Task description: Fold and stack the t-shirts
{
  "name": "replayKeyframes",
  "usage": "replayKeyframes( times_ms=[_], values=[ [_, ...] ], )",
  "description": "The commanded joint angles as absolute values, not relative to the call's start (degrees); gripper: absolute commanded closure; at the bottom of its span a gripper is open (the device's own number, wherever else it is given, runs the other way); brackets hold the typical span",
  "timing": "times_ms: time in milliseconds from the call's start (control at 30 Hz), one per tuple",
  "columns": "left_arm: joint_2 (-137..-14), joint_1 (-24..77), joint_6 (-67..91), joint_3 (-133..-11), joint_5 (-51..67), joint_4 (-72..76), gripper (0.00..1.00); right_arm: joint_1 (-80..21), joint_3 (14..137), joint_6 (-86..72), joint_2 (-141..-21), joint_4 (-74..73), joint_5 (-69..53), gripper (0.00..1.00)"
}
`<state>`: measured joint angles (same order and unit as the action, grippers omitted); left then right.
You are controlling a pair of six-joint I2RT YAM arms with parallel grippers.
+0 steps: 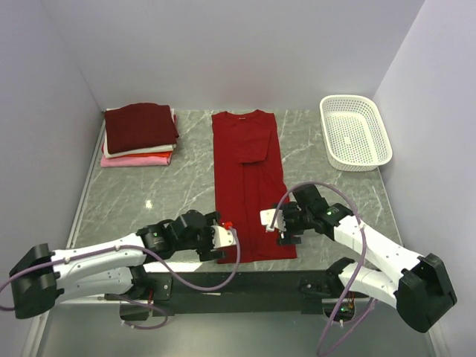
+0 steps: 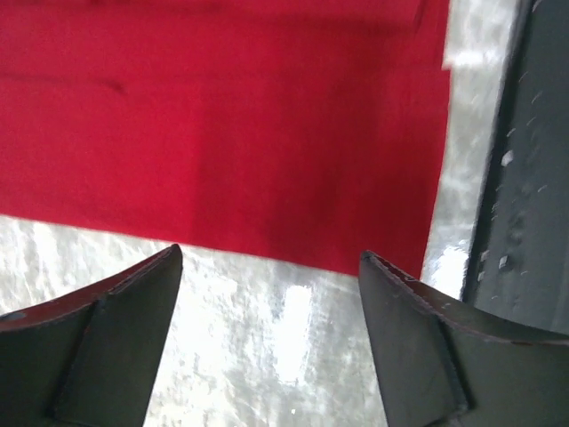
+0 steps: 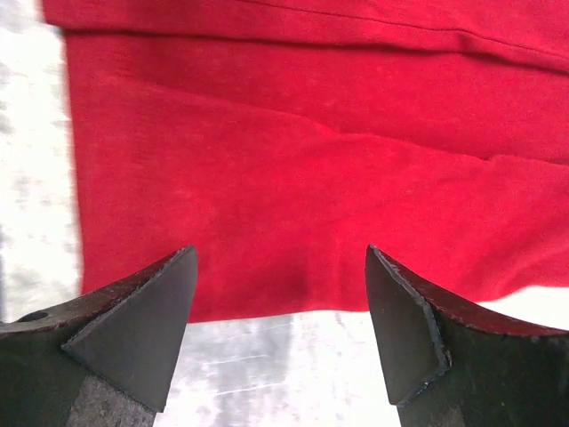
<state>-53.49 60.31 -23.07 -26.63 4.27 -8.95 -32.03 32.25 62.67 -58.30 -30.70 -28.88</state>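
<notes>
The bright red t-shirt (image 1: pixel 249 178) lies flat in a long narrow strip down the middle of the table, sides folded in, collar at the far end. My left gripper (image 1: pixel 225 242) is open and empty, low over the table just left of the shirt's near left corner (image 2: pixel 267 160). My right gripper (image 1: pixel 277 223) is open and empty at the shirt's right edge (image 3: pixel 293 187) near the hem. A stack of folded shirts stands at the far left: dark maroon (image 1: pixel 139 125) on top, white and pink (image 1: pixel 134 159) below.
A white perforated plastic basket (image 1: pixel 355 132) stands at the far right. The marble table top (image 1: pixel 163 193) shows between the shirt and the stack. White walls close in the back and both sides. A dark rail (image 2: pixel 533 160) runs along the table's near edge.
</notes>
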Motion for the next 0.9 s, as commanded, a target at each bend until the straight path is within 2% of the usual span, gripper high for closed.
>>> replayKeyframes(
  times_ms=[0, 167, 467, 667, 867],
  values=[
    [-55.72, 61.35, -24.78, -27.33, 0.18, -6.59, 0.16, -33.40, 30.94, 63.98, -58.53, -24.88, -24.88, 0.18],
    [-59.06, 61.61, -24.44, -27.95, 1.66, -5.62, 0.20, -34.45, 30.23, 65.04, -61.25, -22.58, -22.94, 0.18],
    [-59.50, 72.05, -22.94, -28.12, 2.64, -3.60, 0.20, -39.01, 32.34, 67.68, -56.69, -36.03, -27.95, 0.18],
    [-67.14, 74.35, -24.34, -28.30, 0.62, -0.71, 0.22, -49.72, 27.78, 62.94, -57.13, -31.56, -21.46, 0.18],
    [-70.84, 74.53, -25.93, -27.51, -1.30, 1.76, 0.25, -53.35, 25.58, 58.72, -58.18, -27.87, -17.05, 0.20]
  ],
)
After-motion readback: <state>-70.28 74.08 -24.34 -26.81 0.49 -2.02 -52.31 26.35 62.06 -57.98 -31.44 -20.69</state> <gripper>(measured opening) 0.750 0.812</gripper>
